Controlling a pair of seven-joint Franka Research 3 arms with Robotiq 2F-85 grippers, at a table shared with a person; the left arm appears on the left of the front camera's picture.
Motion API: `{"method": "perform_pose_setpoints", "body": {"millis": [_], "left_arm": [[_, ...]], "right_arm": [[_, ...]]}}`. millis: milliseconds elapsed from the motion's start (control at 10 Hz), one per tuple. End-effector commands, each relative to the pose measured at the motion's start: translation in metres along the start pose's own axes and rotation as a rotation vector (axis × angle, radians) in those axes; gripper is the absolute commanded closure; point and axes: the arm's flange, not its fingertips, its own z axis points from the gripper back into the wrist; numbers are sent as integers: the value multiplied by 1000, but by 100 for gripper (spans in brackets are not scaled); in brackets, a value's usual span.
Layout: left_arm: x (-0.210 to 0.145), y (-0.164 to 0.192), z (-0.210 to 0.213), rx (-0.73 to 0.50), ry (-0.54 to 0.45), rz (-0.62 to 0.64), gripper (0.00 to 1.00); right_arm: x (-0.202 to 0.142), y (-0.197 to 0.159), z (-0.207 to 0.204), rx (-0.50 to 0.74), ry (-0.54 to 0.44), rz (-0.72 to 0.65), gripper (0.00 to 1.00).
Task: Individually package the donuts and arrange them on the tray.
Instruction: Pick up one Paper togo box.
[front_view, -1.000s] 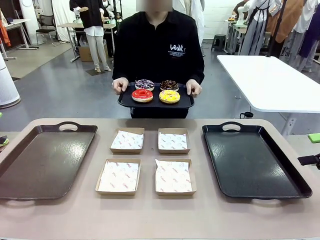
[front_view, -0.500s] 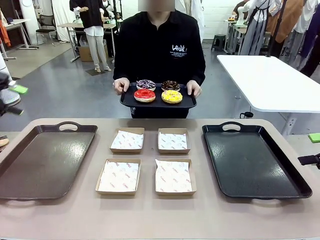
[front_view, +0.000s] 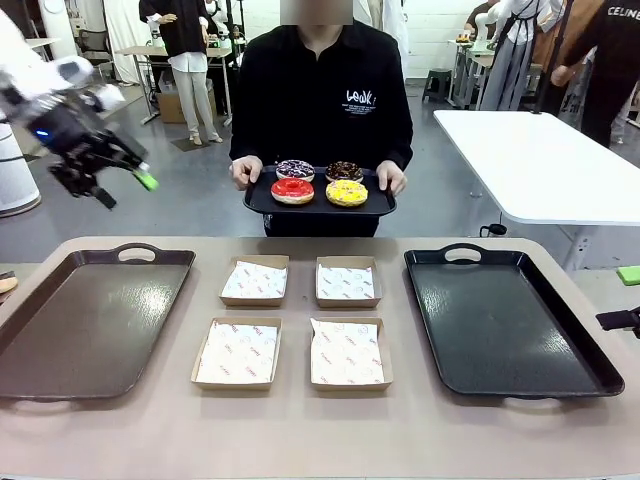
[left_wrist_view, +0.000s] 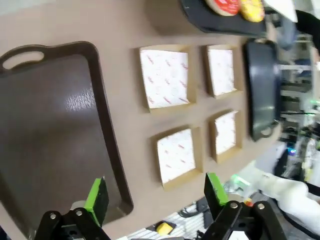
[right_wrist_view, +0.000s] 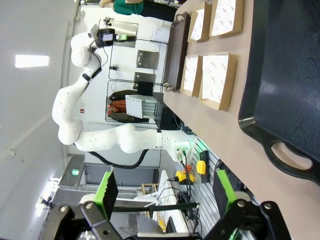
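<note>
Nothing is packaged: the donuts ride on the person's tray, upper centre, so the left tool and right tool, both released and empty, likely need one set within reach next.

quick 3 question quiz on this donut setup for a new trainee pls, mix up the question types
1. True or false: the donuts already lie in the paper-lined boxes.
2. How many paper-lined boxes stand on the table?
3. The small tray carrying the donuts is: A) resting on the table, B) held in the person's hands, C) on the floor.

Key: 1 false; 2 four; 3 B.
</note>
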Motion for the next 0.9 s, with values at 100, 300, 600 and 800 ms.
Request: {"method": "perform_pose_setpoints", "body": {"millis": [100,300,600,800], "left_arm": [[49,-30,-70,237,69,45,0],[64,-47,-123,345,88,42,0],[63,-56,-186,468,106,4,0],[64,-66,-210,478,100,-19,0]], "right_arm": [[-1,-1,3,15,-2,9,0],[-1,-1,3,15,-2,9,0],[-1,-1,3,15,-2,9,0],[-1,-1,3,15,-2,9,0]]}}
